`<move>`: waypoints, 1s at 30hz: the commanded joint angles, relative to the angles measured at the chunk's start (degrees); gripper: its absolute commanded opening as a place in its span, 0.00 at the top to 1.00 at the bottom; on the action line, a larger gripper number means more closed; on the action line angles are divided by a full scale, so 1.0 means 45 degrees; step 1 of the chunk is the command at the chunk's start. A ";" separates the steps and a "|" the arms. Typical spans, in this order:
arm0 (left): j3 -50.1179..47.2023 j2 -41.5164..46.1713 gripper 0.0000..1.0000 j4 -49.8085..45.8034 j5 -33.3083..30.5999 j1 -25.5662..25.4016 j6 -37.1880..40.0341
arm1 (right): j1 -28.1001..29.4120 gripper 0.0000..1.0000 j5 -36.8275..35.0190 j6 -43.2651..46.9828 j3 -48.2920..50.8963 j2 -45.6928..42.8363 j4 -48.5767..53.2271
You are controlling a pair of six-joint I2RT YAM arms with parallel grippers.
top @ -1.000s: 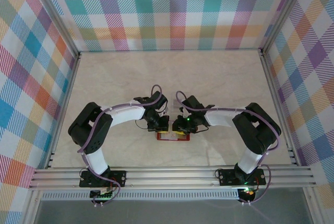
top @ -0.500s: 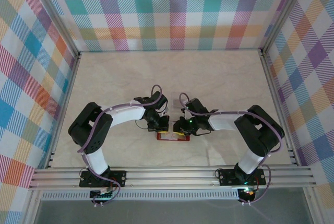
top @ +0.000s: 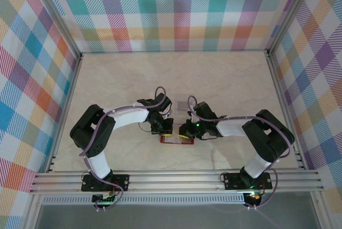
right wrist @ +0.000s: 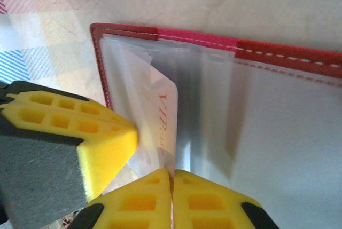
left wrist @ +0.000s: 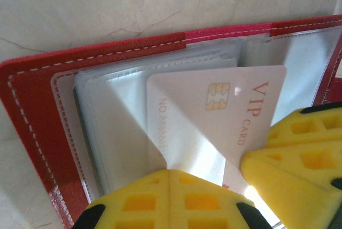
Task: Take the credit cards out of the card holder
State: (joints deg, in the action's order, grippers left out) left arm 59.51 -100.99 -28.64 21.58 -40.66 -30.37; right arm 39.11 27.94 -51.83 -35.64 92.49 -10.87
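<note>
Clerk: Where does the holder lie?

Inspector: The red card holder [left wrist: 32, 111] lies open and flat on the pale marbled table [left wrist: 107, 5], in its near half, between the two arms. A white credit card [left wrist: 214, 106] marked VIP sits tilted among the clear pockets [left wrist: 117, 117]. A clear flap covers its lower corner.

Clerk: And the pincers?

Inspector: The left gripper [left wrist: 168, 178] is closed, pads together, over the holder's left end. A fold of the clear pockets runs up to its seam. Whether the fold is pinched cannot be told. The right gripper [right wrist: 171, 178] is closed too, with the card's edge running into the seam of its pads. The two stand just beside each other.

Clerk: Anything round about?

Inspector: A faint clear sheet [top: 183, 104] lies just beyond the holder. Checked walls [top: 176, 10] enclose the table.
</note>
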 commanded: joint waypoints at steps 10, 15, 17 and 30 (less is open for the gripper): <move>0.0043 0.0273 0.96 -0.0549 -0.0811 -0.0280 0.0095 | 0.0077 0.98 -0.1478 0.0967 -0.0412 -0.1299 0.2540; -0.0010 0.0274 0.96 -0.0627 -0.0978 -0.0278 0.0089 | 0.0061 0.99 -0.2059 0.1281 -0.0644 -0.1766 0.3681; -0.0001 0.0318 0.96 -0.0650 -0.0978 -0.0278 0.0088 | 0.0058 0.99 -0.2142 0.1405 -0.0667 -0.2052 0.3870; 0.0312 0.1302 0.95 -0.0647 -0.0912 -0.0275 -0.0135 | 0.0058 0.97 -0.3786 0.4121 -0.2175 -0.3788 0.7351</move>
State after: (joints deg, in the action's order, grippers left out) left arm 59.81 -97.84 -30.00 18.72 -41.34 -30.44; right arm 39.18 13.91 -40.32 -41.87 76.27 15.27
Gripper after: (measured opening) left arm 0.053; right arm 0.060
